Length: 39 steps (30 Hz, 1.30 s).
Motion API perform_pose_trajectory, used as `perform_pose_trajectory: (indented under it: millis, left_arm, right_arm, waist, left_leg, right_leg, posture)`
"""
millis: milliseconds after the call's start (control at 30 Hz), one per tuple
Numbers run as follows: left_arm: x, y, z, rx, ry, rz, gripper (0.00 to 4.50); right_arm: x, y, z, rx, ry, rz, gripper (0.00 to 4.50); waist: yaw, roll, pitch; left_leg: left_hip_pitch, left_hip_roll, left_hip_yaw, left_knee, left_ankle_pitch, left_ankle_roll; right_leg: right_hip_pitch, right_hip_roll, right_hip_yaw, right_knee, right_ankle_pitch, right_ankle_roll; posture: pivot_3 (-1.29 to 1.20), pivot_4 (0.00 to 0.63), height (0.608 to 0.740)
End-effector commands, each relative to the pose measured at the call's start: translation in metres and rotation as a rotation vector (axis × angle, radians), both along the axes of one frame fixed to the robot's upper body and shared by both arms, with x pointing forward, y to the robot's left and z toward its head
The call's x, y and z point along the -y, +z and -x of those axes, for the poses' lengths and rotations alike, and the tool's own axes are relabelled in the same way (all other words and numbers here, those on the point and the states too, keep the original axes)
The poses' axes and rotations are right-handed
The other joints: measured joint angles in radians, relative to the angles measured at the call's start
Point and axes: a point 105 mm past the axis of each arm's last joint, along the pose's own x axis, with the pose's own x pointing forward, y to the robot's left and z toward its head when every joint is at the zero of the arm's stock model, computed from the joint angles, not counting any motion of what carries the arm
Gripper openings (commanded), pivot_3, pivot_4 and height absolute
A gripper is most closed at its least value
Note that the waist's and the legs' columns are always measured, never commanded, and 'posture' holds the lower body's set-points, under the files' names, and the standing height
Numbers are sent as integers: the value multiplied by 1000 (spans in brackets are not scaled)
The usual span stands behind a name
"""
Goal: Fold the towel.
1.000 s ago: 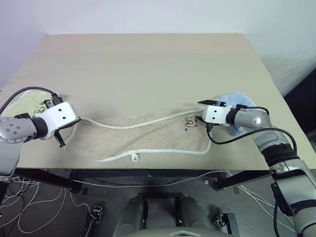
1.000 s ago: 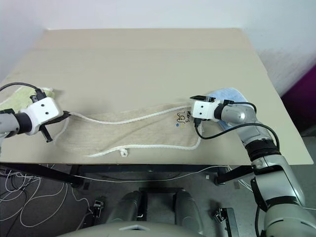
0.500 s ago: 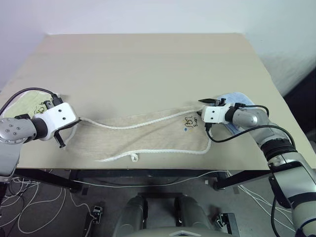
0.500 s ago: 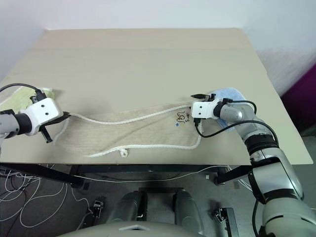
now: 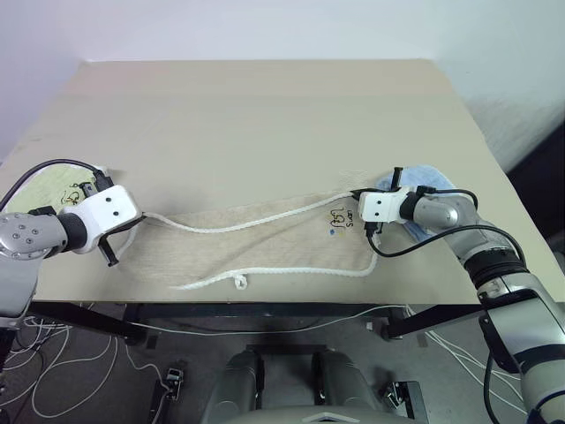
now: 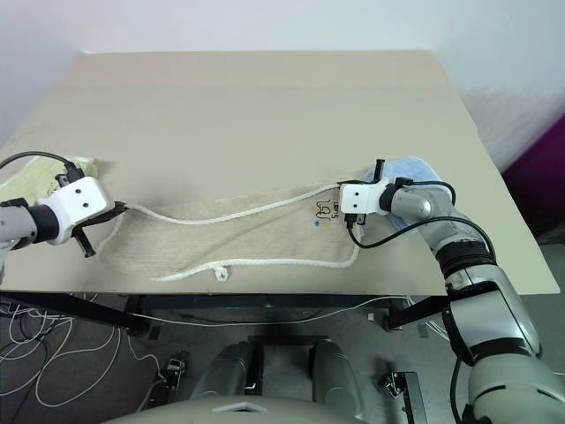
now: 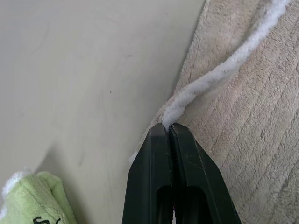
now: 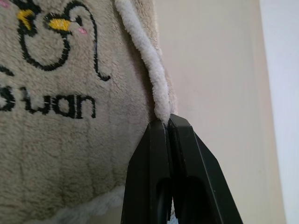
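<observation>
The towel [image 5: 265,243], beige terry cloth with white corded edging and a dark logo with a blue dot, lies stretched along the table's near edge. At the towel's left end my left gripper [image 5: 124,232] is shut on the corded edge; the left wrist view shows the fingers [image 7: 163,154] pinching the white cord. At the right end, beside the logo, my right gripper [image 5: 356,199] is shut on the edging, and in the right wrist view the fingers [image 8: 163,144] clamp the cord next to the logo [image 8: 51,65].
A light-green folded towel [image 5: 44,190] lies at the table's left edge behind my left arm. A light-blue folded towel [image 5: 424,177] sits under my right wrist. The tan table [image 5: 265,115] stretches far beyond the towel; its near edge runs just below the cloth.
My right gripper has gone from open to shut on the towel's right corner edging. The left gripper has kept its grip and place.
</observation>
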Motion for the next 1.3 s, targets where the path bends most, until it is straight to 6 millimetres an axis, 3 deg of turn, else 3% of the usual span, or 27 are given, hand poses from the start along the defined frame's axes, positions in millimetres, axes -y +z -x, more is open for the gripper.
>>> perform_pose_trajectory:
  millis: [33, 333, 500, 633, 733, 833, 1033, 1100, 1233, 1300]
  left_arm:
    - [-8, 43, -13, 210, 51, 53, 0]
    - [-24, 115, -43, 499, 122, 317, 0]
    - [-29, 151, -64, 625, 158, 367, 0]
    - [-27, 181, -64, 697, 125, 411, 0]
    - [-23, 186, -54, 677, 63, 418, 0]
    - [-22, 175, -34, 619, -4, 388, 0]
    - [-28, 104, 6, 307, -44, 316, 0]
    - [-27, 79, 23, 189, -59, 312, 0]
    - [-32, 36, 56, -13, -29, 340, 0]
    - [-35, 26, 66, -59, -8, 355, 0]
  right_arm:
    - [3, 43, -6, 107, -8, -73, 51]
    - [21, 125, -18, 159, -65, -290, 51]
    - [34, 174, -24, 235, -97, -299, 51]
    - [37, 209, -18, 275, -69, -328, 51]
    - [38, 218, -9, 264, -32, -351, 51]
    - [39, 213, 5, 195, 26, -383, 51]
    - [34, 156, 44, -81, 95, -376, 51]
    - [31, 133, 66, -221, 120, -372, 51]
    - [23, 103, 106, -455, 154, -379, 51]
    - [21, 97, 119, -518, 155, -384, 51]
  waist:
    - [1, 0, 0]
    - [0, 0, 0]
    - [2, 0, 0]
    - [0, 0, 0]
    - [0, 0, 0]
    - [-8, 0, 0]
    - [-20, 1, 1]
    - [-19, 1, 1]
    - [-15, 2, 1]
    - [-14, 2, 1]
  left_leg:
    - [0, 0, 0, 0, 0, 0]
    - [-1, 0, 0, 3, 0, 0]
    - [-2, 0, 0, 6, 0, 0]
    - [-3, 0, 0, 7, 0, 0]
    - [-3, 0, 1, 7, 0, 1]
    - [-3, 0, 1, 7, 0, 1]
    - [-4, 1, 1, 7, -1, 2]
    - [-4, 1, 1, 8, -1, 2]
    - [-4, 1, 1, 9, -2, 3]
    - [-2, 2, 1, 8, -3, 4]
  right_leg:
    - [0, 0, 0, 0, 0, 0]
    - [0, 0, 0, 1, 0, 0]
    - [0, 1, -1, 2, 0, 0]
    - [-1, 0, -1, 2, 0, 0]
    - [-1, 0, 0, 2, 0, 0]
    - [-1, 0, 1, 3, 0, 0]
    - [-2, -2, 1, 7, 0, 0]
    - [-2, -2, 1, 7, 0, 0]
    - [-2, -3, 2, 5, 0, 0]
    - [1, -3, 2, 3, 0, 0]
  posture:
    - [0, 150, 740]
    - [0, 150, 740]
    - [0, 150, 740]
    - [0, 150, 740]
    - [0, 150, 740]
    - [0, 150, 740]
    - [0, 150, 740]
    - [0, 150, 740]
    - [0, 150, 740]
    - [0, 150, 740]
